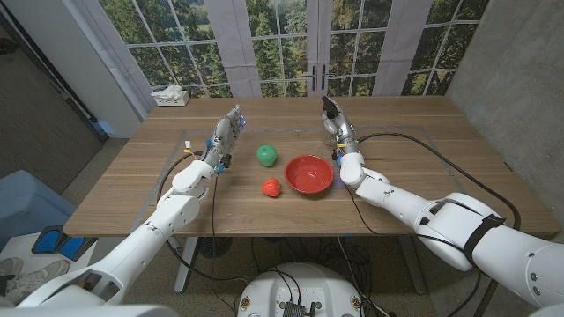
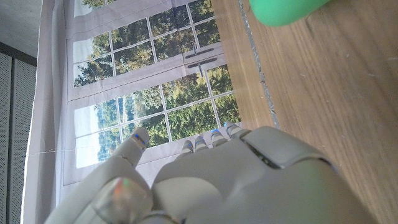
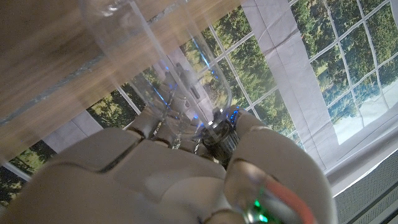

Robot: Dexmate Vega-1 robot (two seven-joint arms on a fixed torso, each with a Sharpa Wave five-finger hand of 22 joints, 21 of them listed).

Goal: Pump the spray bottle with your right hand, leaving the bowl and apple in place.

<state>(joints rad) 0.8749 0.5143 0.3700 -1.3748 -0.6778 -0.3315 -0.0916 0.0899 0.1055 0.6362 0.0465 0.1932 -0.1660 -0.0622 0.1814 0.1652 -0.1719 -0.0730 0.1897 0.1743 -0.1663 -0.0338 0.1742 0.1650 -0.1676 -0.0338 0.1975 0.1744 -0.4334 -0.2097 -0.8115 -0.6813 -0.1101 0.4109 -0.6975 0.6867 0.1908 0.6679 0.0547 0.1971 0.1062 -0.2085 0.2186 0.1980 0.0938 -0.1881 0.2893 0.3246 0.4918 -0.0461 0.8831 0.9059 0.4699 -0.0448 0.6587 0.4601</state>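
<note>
The right hand (image 1: 334, 122) is held level above the wooden table (image 1: 132, 189), fingers curled around a clear plastic spray bottle (image 3: 163, 74), which it grips at about one o'clock from the round red bowl (image 1: 309, 174). A small red apple (image 1: 271, 187) lies at the bowl's nine o'clock, a green rounded object (image 1: 267, 155) at its ten. The left hand (image 1: 225, 135) holds nothing, fingers extended and slightly apart.

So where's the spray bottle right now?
The clear spray bottle is gripped by the right robot hand, raised beyond the red bowl on the robot's right side in the head view.
</note>
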